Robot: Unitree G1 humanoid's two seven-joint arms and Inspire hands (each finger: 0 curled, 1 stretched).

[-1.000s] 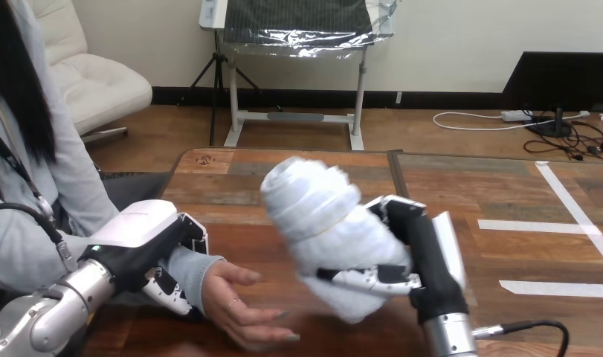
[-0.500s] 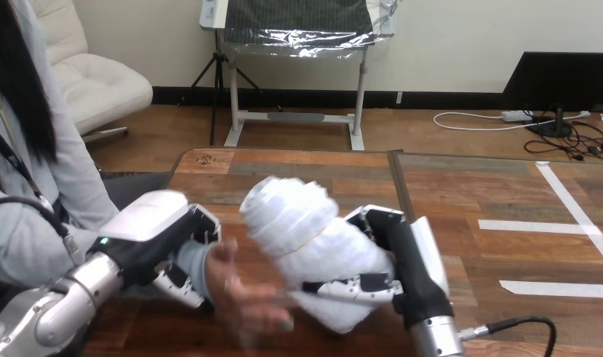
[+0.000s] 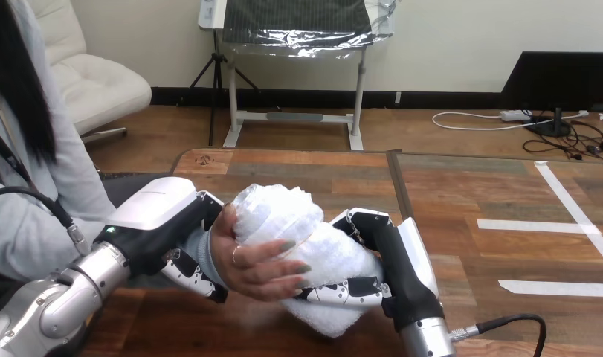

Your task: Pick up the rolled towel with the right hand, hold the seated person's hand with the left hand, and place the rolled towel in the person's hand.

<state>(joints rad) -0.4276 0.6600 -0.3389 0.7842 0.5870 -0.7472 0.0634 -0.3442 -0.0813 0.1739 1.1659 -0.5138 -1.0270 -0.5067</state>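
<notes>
A white rolled towel (image 3: 329, 251) hangs tilted over the table's middle. My right hand (image 3: 391, 260) is shut on its right side, with a finger across its near face, above its lower end. The person's hand (image 3: 257, 262) lies against the towel's left side, its fingers spread across the roll. My left hand (image 3: 164, 227) is shut on the person's wrist, with fingers curled beneath the sleeve cuff just left of the towel.
The wooden table (image 3: 313, 175) stretches away beyond both hands. White tape strips (image 3: 540, 223) mark its right part. The person's sleeved arm (image 3: 30, 230) comes in from the left edge.
My right hand has carried the towel left and down into the person's hand. My left hand has lifted the person's wrist up and right, and the person's fingers now lie on the towel.
</notes>
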